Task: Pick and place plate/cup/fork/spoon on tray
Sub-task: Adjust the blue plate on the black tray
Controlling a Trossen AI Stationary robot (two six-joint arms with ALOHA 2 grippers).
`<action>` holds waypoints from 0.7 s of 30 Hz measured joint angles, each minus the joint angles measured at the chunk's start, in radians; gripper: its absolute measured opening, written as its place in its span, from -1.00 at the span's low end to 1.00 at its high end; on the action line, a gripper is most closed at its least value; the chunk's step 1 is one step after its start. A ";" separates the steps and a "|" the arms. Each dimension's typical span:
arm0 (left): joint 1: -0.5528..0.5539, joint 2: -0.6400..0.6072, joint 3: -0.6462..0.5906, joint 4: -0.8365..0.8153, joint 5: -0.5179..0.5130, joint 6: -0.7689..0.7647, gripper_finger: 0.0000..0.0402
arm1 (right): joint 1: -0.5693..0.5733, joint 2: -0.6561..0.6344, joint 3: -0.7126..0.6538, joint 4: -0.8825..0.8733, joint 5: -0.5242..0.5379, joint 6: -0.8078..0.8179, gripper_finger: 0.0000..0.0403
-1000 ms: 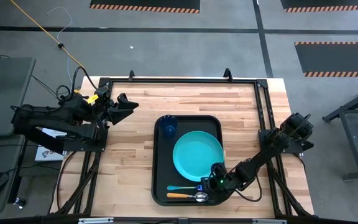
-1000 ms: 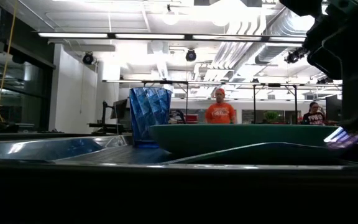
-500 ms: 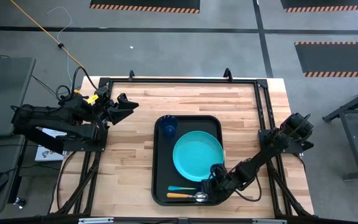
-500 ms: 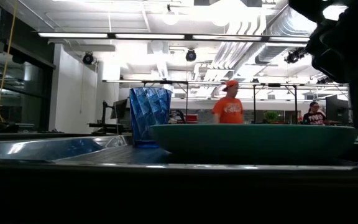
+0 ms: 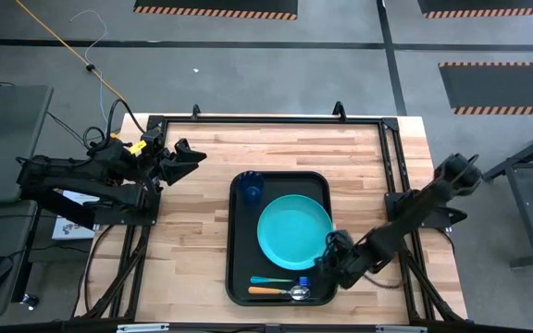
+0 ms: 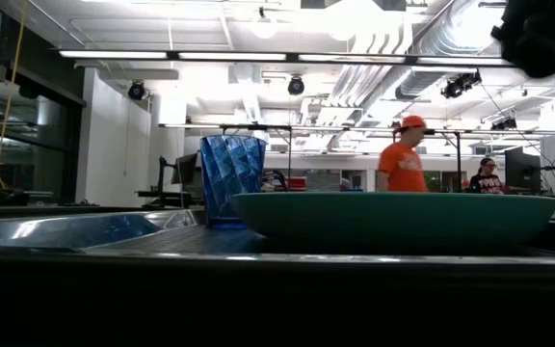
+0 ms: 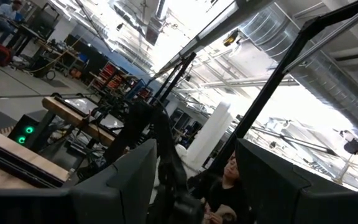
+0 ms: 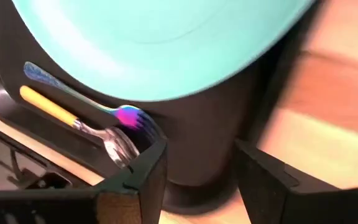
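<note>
Black tray (image 5: 236,231) mid-table, carrying plate (image 5: 293,231), cup (image 5: 252,189) in far corner, fork (image 5: 276,279) and spoon (image 5: 280,291) along near rim. Right gripper (image 5: 324,268) just past tray's right edge, fingers spread, empty. Left gripper (image 5: 191,154) parked at left edge, spread uncertain. Bare wood either side.

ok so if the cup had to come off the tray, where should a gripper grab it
Judging by its pose, from straight above, fingers across the rim of the cup. It stands upright with its mouth open in the far left corner of the tray; the tray's rim and the plate crowd a side approach.
</note>
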 joint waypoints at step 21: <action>0.000 0.000 0.000 0.000 -0.026 0.002 0.04 | -0.344 -0.083 0.000 -0.493 -0.022 -0.603 -0.98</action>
